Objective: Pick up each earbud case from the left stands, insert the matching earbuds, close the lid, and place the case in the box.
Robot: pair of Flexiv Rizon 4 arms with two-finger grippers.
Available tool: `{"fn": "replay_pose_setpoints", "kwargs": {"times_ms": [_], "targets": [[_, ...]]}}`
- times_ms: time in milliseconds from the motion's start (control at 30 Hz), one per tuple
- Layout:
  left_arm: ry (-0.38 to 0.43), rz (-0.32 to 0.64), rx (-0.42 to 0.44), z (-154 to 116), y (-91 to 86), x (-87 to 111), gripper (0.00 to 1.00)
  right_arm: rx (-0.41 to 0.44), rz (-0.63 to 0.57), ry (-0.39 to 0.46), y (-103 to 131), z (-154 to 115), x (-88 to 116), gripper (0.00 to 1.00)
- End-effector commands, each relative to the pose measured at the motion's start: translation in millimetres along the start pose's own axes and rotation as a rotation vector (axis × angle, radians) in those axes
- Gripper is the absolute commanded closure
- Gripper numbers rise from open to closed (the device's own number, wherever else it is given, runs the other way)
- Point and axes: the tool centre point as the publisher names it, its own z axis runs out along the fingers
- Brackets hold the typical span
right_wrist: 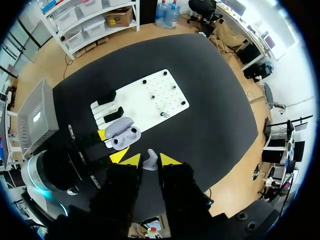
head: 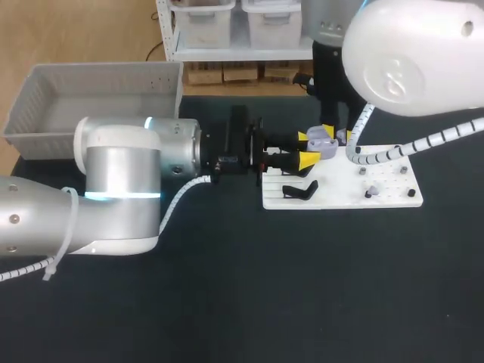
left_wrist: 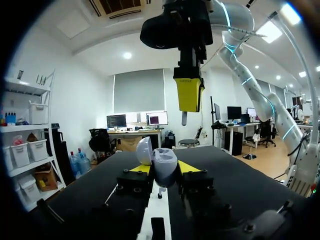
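The left tool point(head: 307, 148) is clenched on the earbud case point(head: 323, 141). The case sits right between its two yellow tips, with one tip pressed on each side. The lid of the case is up, so the case is open.

The right tool point(right_wrist: 149, 160) hangs just above the case. It is pinched tight on a small pale earbud point(right_wrist: 150, 162). The earbud sits between its tips and pokes out past them. It is near the open case but not in it.

Below the tools lies a white board point(head: 382, 189) on the dark bench point(head: 302, 287). A black stand point(head: 300, 190) sits on the board, just beside the left tool. A gray box point(head: 45, 113) rests well behind the left tool, off to one side of its arm.
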Motion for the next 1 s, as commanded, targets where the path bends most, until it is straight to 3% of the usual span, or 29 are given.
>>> {"fn": "replay_pose_setpoints", "kwargs": {"times_ms": [33, 433, 1000], "targets": [[-0.001, 0.002, -0.008, 0.6, -1.8, 0.2, 1.00, 0.044, 0.000, -0.030, 0.7, 1.1, -0.2, 1.00], [-0.001, 0.002, -0.008, 0.6, -1.8, 0.2, 1.00, 0.055, 0.063, -0.035, 22.6, 8.4, -5.0, 1.00], [-0.001, 0.002, -0.008, 0.6, -1.8, 0.2, 1.00, 0.063, 0.128, 0.003, 27.1, 19.3, -15.9, 1.00]]}}
